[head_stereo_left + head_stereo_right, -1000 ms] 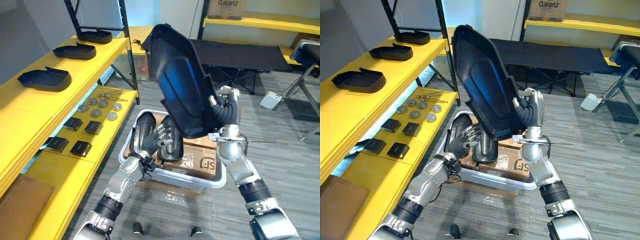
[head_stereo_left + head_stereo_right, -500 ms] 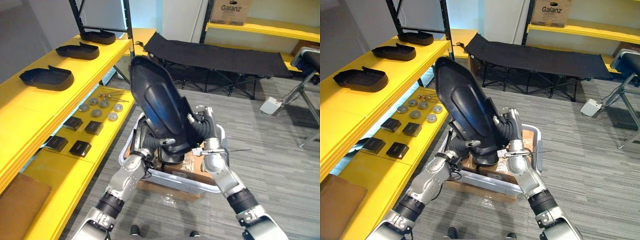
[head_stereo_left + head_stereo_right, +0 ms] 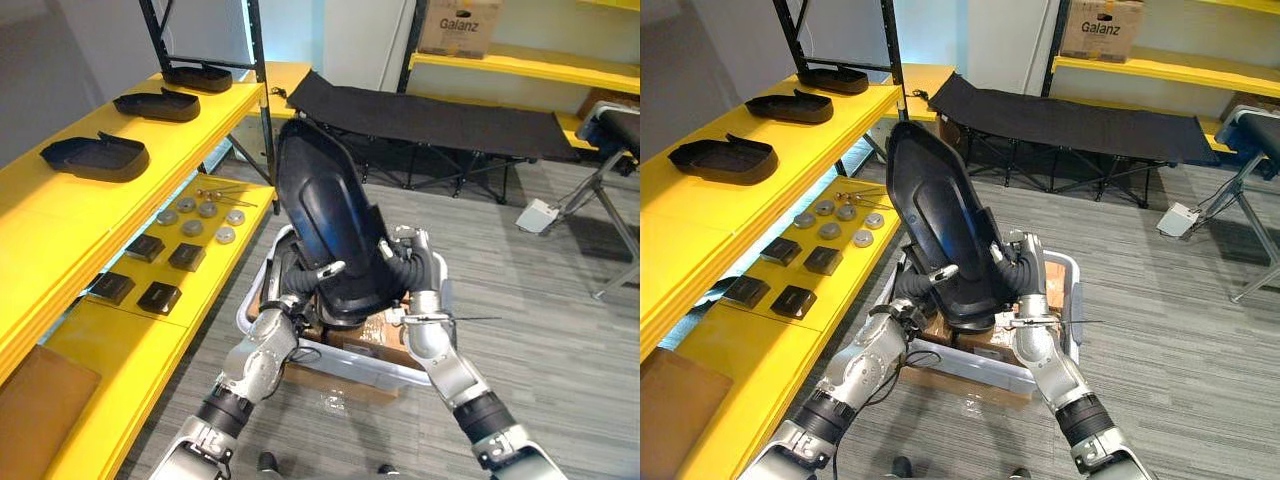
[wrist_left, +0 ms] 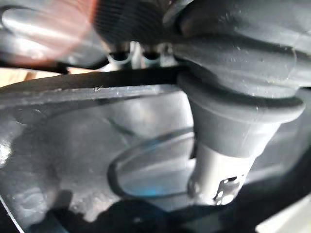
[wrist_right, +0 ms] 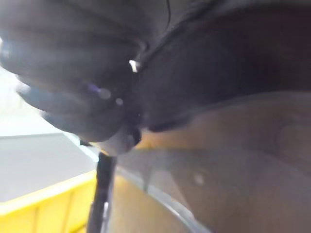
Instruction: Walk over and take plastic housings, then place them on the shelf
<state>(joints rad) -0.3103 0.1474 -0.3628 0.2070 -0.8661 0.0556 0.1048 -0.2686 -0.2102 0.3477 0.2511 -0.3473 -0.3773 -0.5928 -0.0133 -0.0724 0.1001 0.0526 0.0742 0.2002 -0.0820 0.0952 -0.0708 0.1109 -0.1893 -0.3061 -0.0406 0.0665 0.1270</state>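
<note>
A large black plastic housing (image 3: 320, 210) stands upright and tilted above a white bin (image 3: 345, 362), held between both hands. My right hand (image 3: 408, 268) is shut on its lower right edge. My left hand (image 3: 298, 290) grips the lower left edge from behind, its thumb (image 3: 943, 272) laid over the front face. The left wrist view shows the housing's glossy surface (image 4: 73, 145) from very close. Three more black housings (image 3: 95, 157) (image 3: 153, 104) (image 3: 197, 75) lie in a row on the yellow shelf (image 3: 40, 225) to my left.
The bin holds a cardboard box (image 3: 385, 328) and a dark part under the held housing. The lower shelf level carries small black boxes (image 3: 160, 296) and round metal discs (image 3: 207, 210). A black folding cot (image 3: 430, 115) stands behind, and a stand's leg (image 3: 615, 230) at the right.
My left hand closed on the housing's lower left edge. The housing swung lower and toward the shelf side, then back a little.
</note>
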